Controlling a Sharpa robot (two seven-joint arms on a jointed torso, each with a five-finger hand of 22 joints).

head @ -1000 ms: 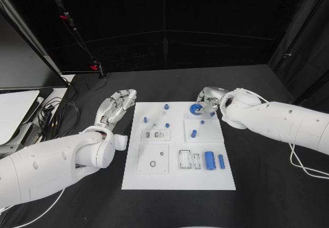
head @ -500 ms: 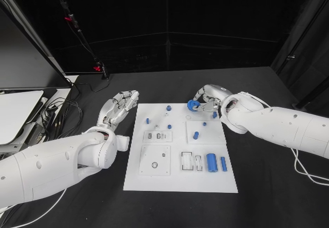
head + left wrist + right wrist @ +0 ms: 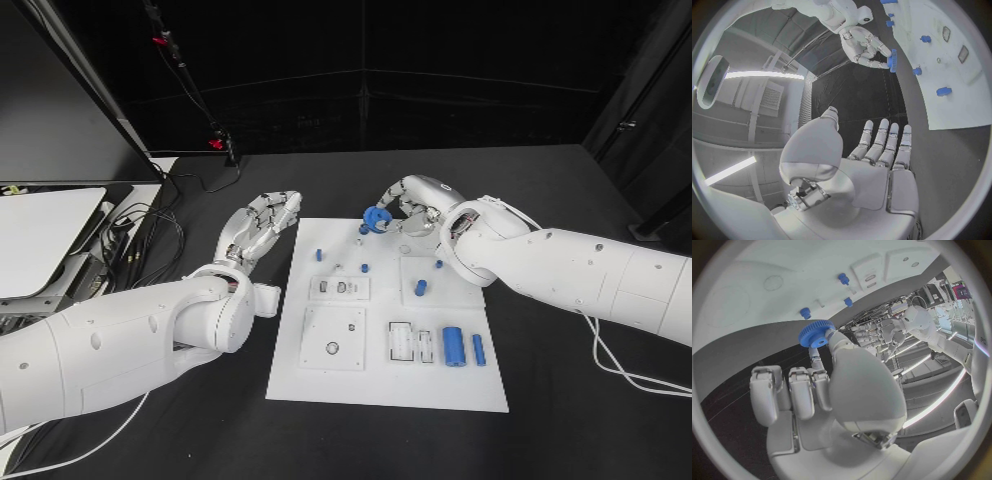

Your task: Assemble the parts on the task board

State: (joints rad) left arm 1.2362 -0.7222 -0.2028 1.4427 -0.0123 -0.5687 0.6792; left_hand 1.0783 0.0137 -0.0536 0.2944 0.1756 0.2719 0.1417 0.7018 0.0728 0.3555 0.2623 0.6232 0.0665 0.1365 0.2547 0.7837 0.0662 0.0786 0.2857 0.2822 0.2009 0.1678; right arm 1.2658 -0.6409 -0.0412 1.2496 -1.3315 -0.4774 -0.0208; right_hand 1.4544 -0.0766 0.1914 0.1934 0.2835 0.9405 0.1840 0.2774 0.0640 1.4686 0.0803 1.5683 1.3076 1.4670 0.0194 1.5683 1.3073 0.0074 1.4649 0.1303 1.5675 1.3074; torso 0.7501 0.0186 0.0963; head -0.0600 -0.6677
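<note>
The white task board [image 3: 361, 375] lies in the middle of the black table. My right hand [image 3: 405, 205] hovers over the board's far edge and pinches a blue toothed gear [image 3: 378, 217], which also shows as the gear [image 3: 816, 333] and the gear [image 3: 892, 58]. Small blue pegs [image 3: 319, 254] stand on the board's far part, and blue cylinders [image 3: 454, 346] lie near its right side. My left hand [image 3: 260, 227] is held on its side beside the board's left edge, fingers stretched and apart, holding nothing; the left wrist view shows those fingers [image 3: 882, 145] above the dark table.
Cables [image 3: 137, 232] trail over the table at the far left beside a dark monitor [image 3: 65, 130] and a white surface [image 3: 36, 235]. A stand with a red light [image 3: 216, 143] rises behind the board. Recessed white plates [image 3: 335, 336] sit on the board's near half.
My right hand has carried the blue gear up off the board's far right area and leftward along the far edge. The left hand stays where it was.
</note>
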